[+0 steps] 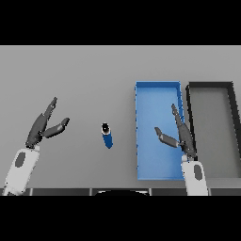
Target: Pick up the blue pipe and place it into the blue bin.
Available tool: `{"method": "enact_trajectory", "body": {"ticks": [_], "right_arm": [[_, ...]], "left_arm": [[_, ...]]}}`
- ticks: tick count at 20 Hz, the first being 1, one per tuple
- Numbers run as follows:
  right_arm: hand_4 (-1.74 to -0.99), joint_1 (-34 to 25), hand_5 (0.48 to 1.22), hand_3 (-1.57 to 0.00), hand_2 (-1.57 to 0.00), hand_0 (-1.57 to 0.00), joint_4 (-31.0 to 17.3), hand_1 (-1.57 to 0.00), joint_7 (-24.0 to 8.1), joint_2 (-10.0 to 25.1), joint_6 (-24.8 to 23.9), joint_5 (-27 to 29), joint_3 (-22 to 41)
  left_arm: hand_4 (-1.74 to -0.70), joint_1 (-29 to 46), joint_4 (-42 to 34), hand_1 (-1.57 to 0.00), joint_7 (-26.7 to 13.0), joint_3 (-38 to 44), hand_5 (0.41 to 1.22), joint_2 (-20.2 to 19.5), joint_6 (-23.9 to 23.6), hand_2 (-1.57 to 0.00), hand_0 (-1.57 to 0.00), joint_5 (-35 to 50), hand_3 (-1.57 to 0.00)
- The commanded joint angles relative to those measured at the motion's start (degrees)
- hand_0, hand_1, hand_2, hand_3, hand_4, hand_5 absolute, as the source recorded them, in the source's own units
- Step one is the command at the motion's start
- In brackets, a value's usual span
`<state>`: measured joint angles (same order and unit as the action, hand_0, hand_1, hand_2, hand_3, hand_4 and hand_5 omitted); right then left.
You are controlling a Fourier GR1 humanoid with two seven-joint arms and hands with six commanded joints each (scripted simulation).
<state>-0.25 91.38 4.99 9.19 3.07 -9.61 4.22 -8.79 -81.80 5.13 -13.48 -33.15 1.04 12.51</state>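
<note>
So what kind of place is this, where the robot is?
Probably a sorting workbench: a plain grey table with a blue bin and a dark bin side by side, and a small blue pipe waiting nearby.

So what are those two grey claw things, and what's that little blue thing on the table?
Those are a robot's two hands. The picture is taken from the robot's head, looking down at its grey table. The left hand and the right hand both hover with fingers open, holding nothing. The little thing between them is a short blue pipe, standing upright on the table with its dark open end showing. Beside it is a flat blue bin, where the pipe should go. The right hand is above that bin. Further right sits a dark grey bin.
</note>
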Motion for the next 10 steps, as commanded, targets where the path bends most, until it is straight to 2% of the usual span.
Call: {"method": "enact_trajectory", "body": {"ticks": [1, 2, 6, 8, 10], "right_arm": [[-1.192, 0.2, 0.587, 0.0, 0.0, 0.0, 0.7, 0.0, -0.4, 0.6, 0.3, -0.3, 0.2], [-1.19, 0.1, 0.586, 0.0, 0.0, 0.0, 0.7, 0.0, -0.6, 0.6, 0.3, -0.7, 0.5], [-1.181, 0.4, 0.58, 0.0, 0.0, 0.0, 1.5, 0.0, -2.0, 0.7, 0.3, -1.6, 1.2], [-1.194, 0.8, 0.579, 0.0, 0.0, 0.0, 2.0, 0.0, -1.4, 0.5, 0.8, -0.3, 0.9], [-1.209, 0.6, 0.581, 0.0, 0.0, 0.0, 2.0, 0.0, -1.8, 0.7, 1.0, 0.2, 0.6]], "left_arm": [[-0.97, -0.4, 0.5, 0.0, 0.6, 0.0, 0.596, -0.9, 1.3, 0.0, 0.0, 0.0, 0.0], [-0.97, -0.9, 0.6, 0.0, 0.2, -0.6, 0.597, -0.8, 2.1, 0.0, 0.0, 0.0, 0.0], [-0.97, 1.8, -3.3, 0.0, 3.9, -1.7, 0.586, -2.9, 6.3, 0.0, 0.0, 1.3, 0.0], [-0.98, 2.8, -6.3, 0.0, 3.2, -3.4, 0.578, -3.9, 8.8, 0.0, 0.0, 1.7, 0.0], [-1.0, 4.4, -10.8, 0.0, 0.0, -6.2, 0.548, -4.6, 9.7, 0.0, 0.0, 0.8, 0.0]]}}
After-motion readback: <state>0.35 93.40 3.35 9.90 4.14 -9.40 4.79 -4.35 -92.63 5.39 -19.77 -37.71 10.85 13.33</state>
